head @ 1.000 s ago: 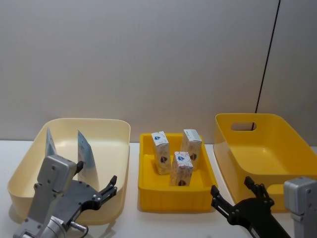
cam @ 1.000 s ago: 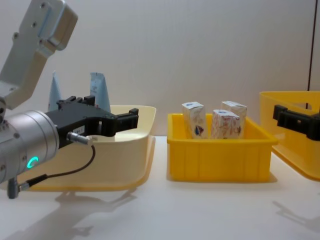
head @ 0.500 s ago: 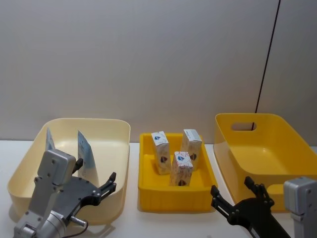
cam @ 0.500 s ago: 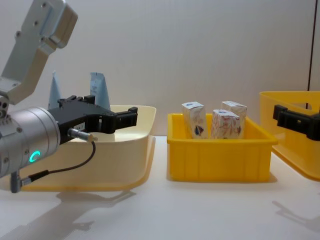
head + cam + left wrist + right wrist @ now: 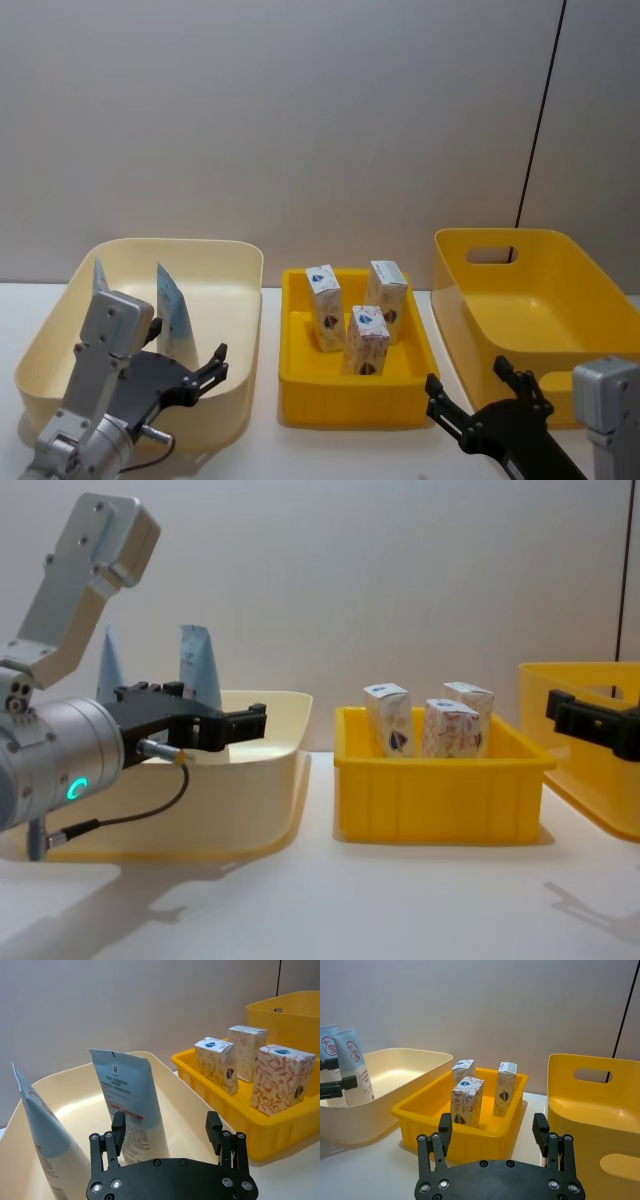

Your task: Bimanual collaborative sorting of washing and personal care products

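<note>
Light-blue squeeze tubes (image 5: 132,1105) stand upright in the cream plastic bin (image 5: 180,243), left gripper (image 5: 166,1125) near one with fingers spread, right gripper (image 5: 492,1125) parked open before the deep yellow plastic bin (image 5: 500,235), so an off-centre close might topple it.

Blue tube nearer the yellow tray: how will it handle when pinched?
Probably soft: the tube tapers to a flat crimped top, so it may flex in the open left gripper. Standing tall on end in the cream bin, it looks apt to tip if nudged.
</note>
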Controlling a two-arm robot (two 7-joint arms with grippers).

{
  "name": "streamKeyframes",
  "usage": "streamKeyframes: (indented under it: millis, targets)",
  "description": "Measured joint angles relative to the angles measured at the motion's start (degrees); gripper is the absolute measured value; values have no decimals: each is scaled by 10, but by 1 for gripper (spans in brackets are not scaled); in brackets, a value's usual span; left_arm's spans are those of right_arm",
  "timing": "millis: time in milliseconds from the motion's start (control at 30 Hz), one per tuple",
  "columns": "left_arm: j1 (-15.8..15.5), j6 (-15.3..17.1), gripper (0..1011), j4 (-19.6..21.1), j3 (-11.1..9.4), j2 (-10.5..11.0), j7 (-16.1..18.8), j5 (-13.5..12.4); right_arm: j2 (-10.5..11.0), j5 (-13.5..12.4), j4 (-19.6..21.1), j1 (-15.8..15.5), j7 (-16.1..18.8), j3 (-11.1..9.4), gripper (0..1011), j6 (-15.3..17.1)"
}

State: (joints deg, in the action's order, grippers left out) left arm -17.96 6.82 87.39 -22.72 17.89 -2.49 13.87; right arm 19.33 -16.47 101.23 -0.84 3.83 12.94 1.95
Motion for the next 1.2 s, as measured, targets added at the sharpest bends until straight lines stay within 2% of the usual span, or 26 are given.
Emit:
streamKeyframes:
  millis: [800, 1000, 1033, 1100, 1167, 1200]
  targets:
    - [-57, 9, 984, -89, 8, -38, -12, -2, 0, 0, 0, 0, 0, 0, 1001, 0]
    - [-63, 10, 832, -100, 9, -42, -13, -2, 0, 0, 0, 0, 0, 0, 1001, 0]
    - [-63, 10, 832, -100, 9, -42, -13, -2, 0, 0, 0, 0, 0, 0, 1001, 0]
    - [-65, 10, 736, -103, 9, -44, -14, -2, 0, 0, 0, 0, 0, 0, 1001, 0]
    - [-66, 10, 716, -104, 10, -45, -14, -2, 0, 0, 0, 0, 0, 0, 1001, 0]
    - [-67, 10, 657, -105, 10, -45, -14, -2, 0, 0, 0, 0, 0, 0, 1001, 0]
